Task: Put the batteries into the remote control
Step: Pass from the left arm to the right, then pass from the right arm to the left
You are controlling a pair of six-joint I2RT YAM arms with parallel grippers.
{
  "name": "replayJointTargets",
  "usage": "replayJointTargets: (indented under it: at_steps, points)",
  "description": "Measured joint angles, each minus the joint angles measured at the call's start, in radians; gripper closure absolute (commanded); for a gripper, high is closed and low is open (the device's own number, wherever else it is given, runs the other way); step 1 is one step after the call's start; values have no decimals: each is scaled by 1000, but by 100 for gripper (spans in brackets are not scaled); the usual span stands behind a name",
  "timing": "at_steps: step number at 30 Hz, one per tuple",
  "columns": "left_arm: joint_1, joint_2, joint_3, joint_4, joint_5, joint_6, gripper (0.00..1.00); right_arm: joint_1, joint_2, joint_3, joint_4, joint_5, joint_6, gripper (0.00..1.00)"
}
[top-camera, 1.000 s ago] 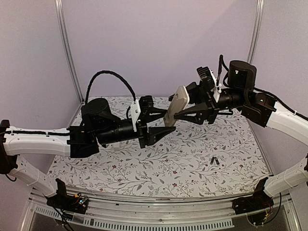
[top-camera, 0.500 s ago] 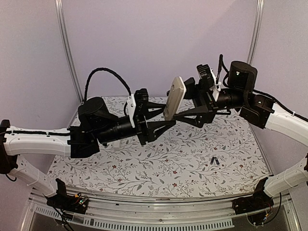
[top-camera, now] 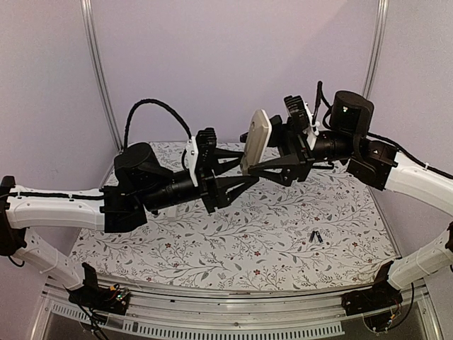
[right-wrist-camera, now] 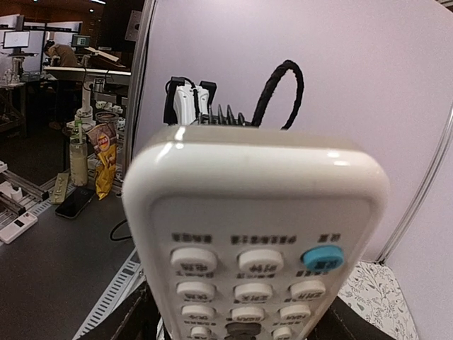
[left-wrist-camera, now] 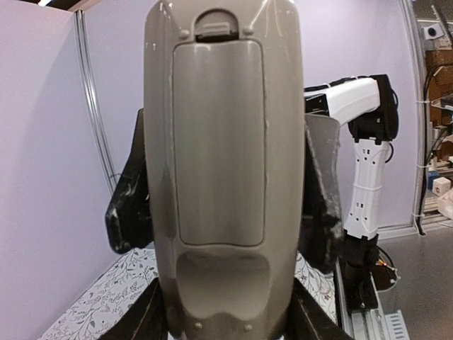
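Looks straight at the button face of a cream remote control [right-wrist-camera: 255,212], which fills the lower middle. Shows rows of pale rounded keys plus one blue key [right-wrist-camera: 322,258] at upper right (labels too soft to read). Catches dark fingers [right-wrist-camera: 117,327] of the right hand [right-wrist-camera: 241,329] at the bottom corners, flanking the casing; cannot tell whether touching. Behind the top edge, picks out black fins [right-wrist-camera: 223,115] and a looped braided cable [right-wrist-camera: 277,83] against a lilac wall [right-wrist-camera: 354,71]. Glimpses floral tabletop [right-wrist-camera: 371,297] at lower right, a dim workshop [right-wrist-camera: 56,106] at left.
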Motion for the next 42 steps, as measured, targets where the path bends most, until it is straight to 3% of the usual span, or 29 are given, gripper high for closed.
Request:
replayJointTargets:
  at_steps: [2,5,11,12,13,15,17,18,22,29,35,42]
  points:
    - [0,0,0,0,0,-2,100,0,15,9,4,-1,5,63]
    - [2,0,-3,-2,5,2,100,0,26,13,1,-24,35,78]
    - [1,0,-11,3,9,-4,100,0,26,13,-9,-29,32,84]
    - [1,0,-13,3,10,-6,96,0,26,13,-14,-28,30,84]
    - [1,-1,-15,3,11,-8,82,0,26,13,-20,-27,27,85]
    - [1,-3,-19,2,14,-13,42,0,26,13,-29,-23,22,86]
    - [1,-5,-22,2,22,-18,20,3,25,13,-35,-19,16,87]
    - [1,-6,-24,2,26,-24,17,4,25,13,-40,-14,7,88]
    - [6,-43,-53,-9,34,-63,15,5,18,10,-53,10,-29,87]
    - [72,-148,-61,-23,60,-222,27,5,-34,-34,-80,82,-120,87]
    - [77,-116,11,-83,105,-278,18,5,-34,-50,-101,112,-174,87]
    - [43,-87,60,-129,140,-152,9,5,-21,-50,-103,113,-185,87]
